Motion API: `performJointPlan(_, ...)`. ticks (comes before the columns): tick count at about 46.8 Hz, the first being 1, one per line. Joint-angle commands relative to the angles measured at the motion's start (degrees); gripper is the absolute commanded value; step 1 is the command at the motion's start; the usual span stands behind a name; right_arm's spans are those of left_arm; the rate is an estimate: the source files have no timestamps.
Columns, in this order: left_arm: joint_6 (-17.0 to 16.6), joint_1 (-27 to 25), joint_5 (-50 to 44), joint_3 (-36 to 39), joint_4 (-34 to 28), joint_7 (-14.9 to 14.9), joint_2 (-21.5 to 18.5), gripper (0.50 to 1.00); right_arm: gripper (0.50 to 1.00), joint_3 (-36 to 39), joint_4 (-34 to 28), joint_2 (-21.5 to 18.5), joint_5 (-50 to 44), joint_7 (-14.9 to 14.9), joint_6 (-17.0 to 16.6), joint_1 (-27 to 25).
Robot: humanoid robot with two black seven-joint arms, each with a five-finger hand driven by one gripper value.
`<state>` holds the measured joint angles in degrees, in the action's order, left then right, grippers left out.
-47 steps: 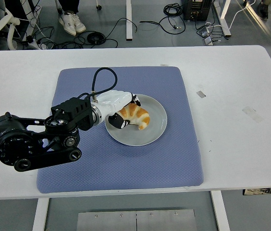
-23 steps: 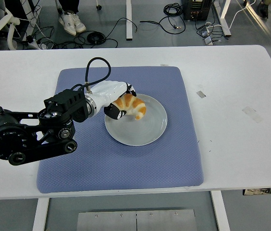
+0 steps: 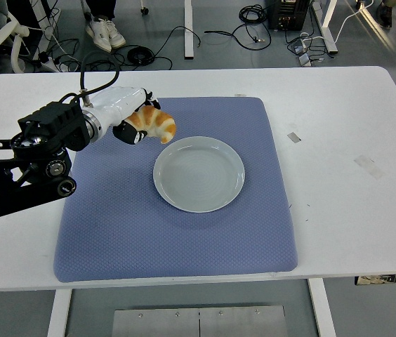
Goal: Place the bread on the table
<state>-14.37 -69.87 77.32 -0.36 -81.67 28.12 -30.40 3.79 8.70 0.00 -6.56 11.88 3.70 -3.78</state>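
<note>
glossy smooth plate (image 3: 199,173), dimpled matt cloth mat (image 3: 177,232), glazed flaky bread (image 3: 155,124), smooth white table (image 3: 338,140)

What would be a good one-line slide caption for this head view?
Left hand holds a croissant above the blue mat, clear of the empty plate.

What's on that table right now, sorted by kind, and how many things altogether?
Croissant, held in the robot's left hand: 1
Grey plate, empty: 1
Blue mat: 1
Total: 3
</note>
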Motion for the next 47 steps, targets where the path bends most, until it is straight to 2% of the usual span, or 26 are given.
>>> performJointPlan(1, -0.13, 0.08, 0.03, 0.09, 0.02, -0.08, -1.76, 0.545, 1.000, -0.01, 0.00, 0.00, -0.04, -0.01, 0.00, 0.00)
performJointPlan(7, -0.13, 0.43, 0.29, 0.18, 0.02, -0.08, -4.05, 0.543, 1.000, -0.01, 0.00, 0.00, -0.04, -0.01, 0.00, 0.00)
performJointPlan(18, -1.27, 1.66, 1.78, 0.71, 0.10, -0.17, -5.90, 0.543, 1.000, -0.01, 0.00, 0.00, -0.04, -0.01, 0.00, 0.00)
performJointPlan(34, -4.35, 5.71, 3.63, 0.80, 0.28, -0.52, -6.08, 0.543, 1.000, -0.01, 0.00, 0.00, -0.03, -0.01, 0.00, 0.00)
performJointPlan(47, -5.40, 8.61, 4.51, 0.89, 1.07, -0.61, -5.81, 0.543, 1.000, -0.01, 0.00, 0.00, -0.04, -0.01, 0.00, 0.00)
